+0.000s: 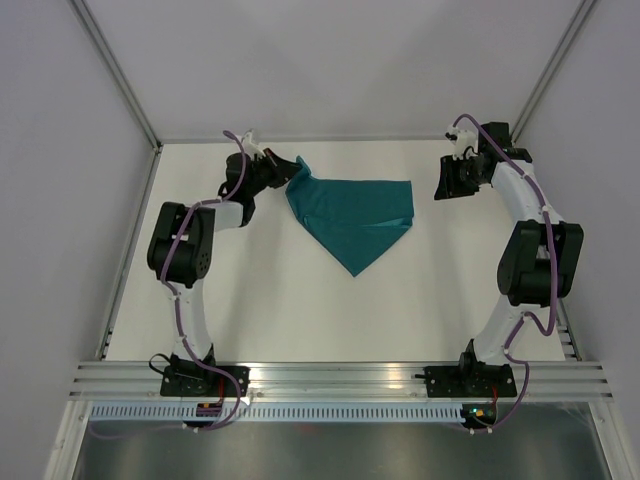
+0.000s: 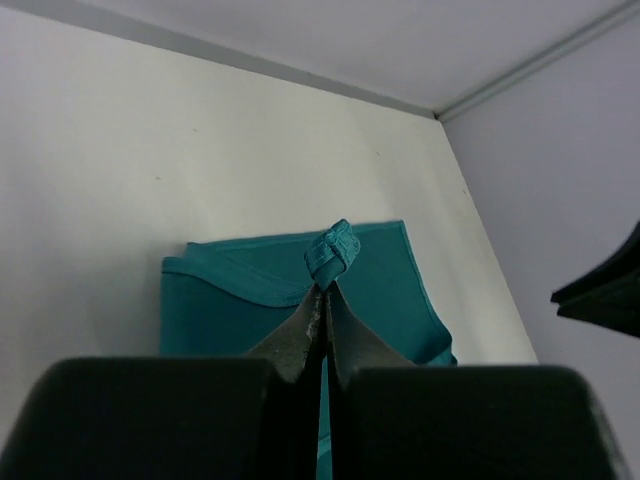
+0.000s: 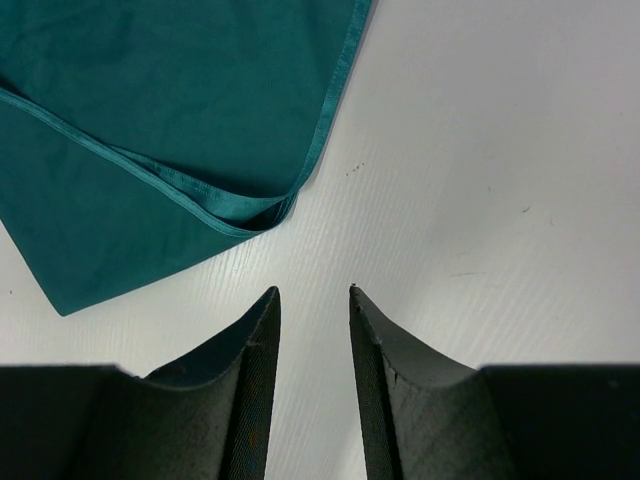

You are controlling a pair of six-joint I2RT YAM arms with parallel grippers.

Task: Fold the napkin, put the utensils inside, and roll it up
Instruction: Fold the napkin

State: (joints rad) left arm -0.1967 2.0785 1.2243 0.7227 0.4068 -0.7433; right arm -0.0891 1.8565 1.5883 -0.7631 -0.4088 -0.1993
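The teal napkin (image 1: 350, 215) lies folded on the white table, its point toward the near edge. My left gripper (image 1: 288, 172) is at the napkin's far left corner. In the left wrist view the left gripper (image 2: 325, 291) is shut on that bunched corner (image 2: 333, 250), and the rest of the napkin (image 2: 240, 305) spreads out below it. My right gripper (image 1: 448, 180) hovers just beyond the napkin's far right corner. It stands open (image 3: 313, 292) over bare table with nothing between its fingers, and the napkin's layered hemmed corner (image 3: 250, 205) lies a little ahead of them. The utensils are out of view.
The white table (image 1: 300, 310) is bounded by pale enclosure walls at the back and sides, with a metal rail (image 1: 340, 378) along the near edge where both arm bases are bolted. In the left wrist view, part of the right arm (image 2: 605, 290) shows dark at the right edge.
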